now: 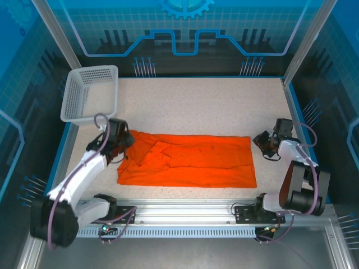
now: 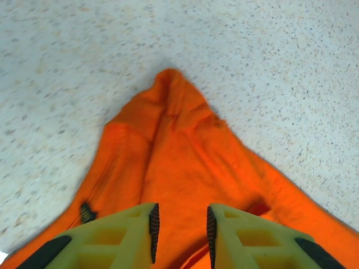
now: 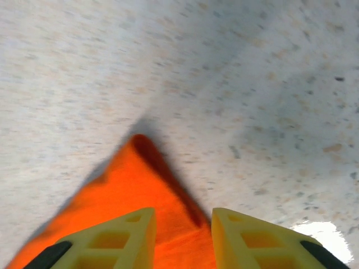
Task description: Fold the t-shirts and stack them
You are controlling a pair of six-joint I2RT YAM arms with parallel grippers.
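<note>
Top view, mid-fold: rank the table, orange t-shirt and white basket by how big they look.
Largest: table.
Then: orange t-shirt.
Smallest: white basket, clearly, though it sits at the far left corner.

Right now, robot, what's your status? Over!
Left gripper open over orange t-shirt, left end. Right gripper open at its right corner. Shirt folded flat, long strip. White basket far left, apart.

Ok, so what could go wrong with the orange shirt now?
The shirt sits right at the parted jaws of the left gripper and the right gripper. Cloth might snag on a finger and get dragged up when the arms pull away. Its left end is also bunched and wrinkled, so the next fold could come out crooked.
</note>
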